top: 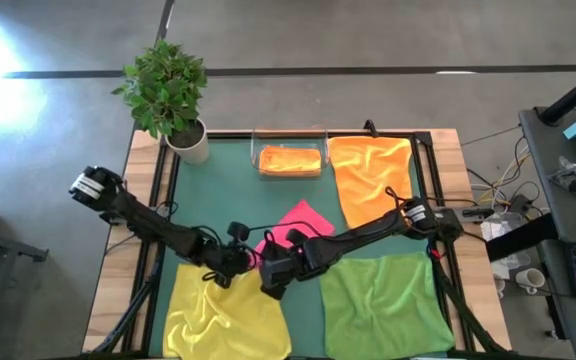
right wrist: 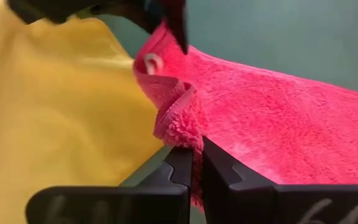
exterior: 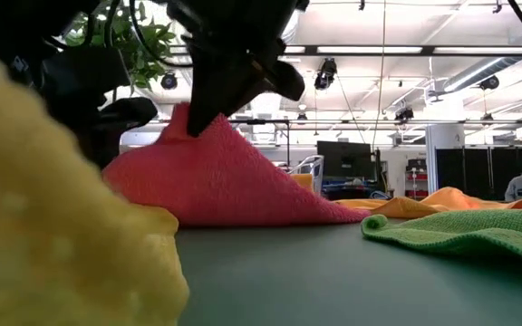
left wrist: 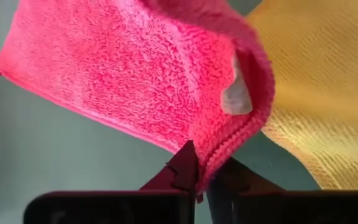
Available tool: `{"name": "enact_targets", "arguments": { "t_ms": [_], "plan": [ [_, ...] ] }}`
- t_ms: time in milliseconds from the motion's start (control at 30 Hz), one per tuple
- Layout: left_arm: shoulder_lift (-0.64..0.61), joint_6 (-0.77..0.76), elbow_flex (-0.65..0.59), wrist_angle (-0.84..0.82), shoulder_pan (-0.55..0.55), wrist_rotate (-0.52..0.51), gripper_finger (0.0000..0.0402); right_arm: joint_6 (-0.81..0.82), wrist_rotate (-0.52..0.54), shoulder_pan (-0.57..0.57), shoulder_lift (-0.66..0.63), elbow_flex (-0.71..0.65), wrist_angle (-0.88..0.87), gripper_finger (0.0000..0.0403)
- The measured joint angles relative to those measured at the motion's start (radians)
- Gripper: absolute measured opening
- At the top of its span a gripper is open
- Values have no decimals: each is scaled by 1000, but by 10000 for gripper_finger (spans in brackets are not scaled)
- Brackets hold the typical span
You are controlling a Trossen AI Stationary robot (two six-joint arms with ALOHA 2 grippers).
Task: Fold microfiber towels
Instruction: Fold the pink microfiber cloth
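Now both end effectors, left end effector [left wrist: 205,177] and right end effector [right wrist: 196,163], pinch adjacent edge points of the fuzzy pink microfiber towel [top: 298,222], lifted between yellow cloth [top: 223,318] and green cloth [top: 383,305].

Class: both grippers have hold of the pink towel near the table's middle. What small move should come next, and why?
Probably lift and carry the pinched edge across. The left gripper and right gripper are each shut on the pink towel, whose far part lies on the green mat.
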Motion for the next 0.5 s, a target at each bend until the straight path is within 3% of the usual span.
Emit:
{"name": "enact_targets", "arguments": {
  "t_ms": [500],
  "plan": [
    [-128,80,43,-3,14,79,0,193,71,85,-17,0,-83,8]
  ]
}}
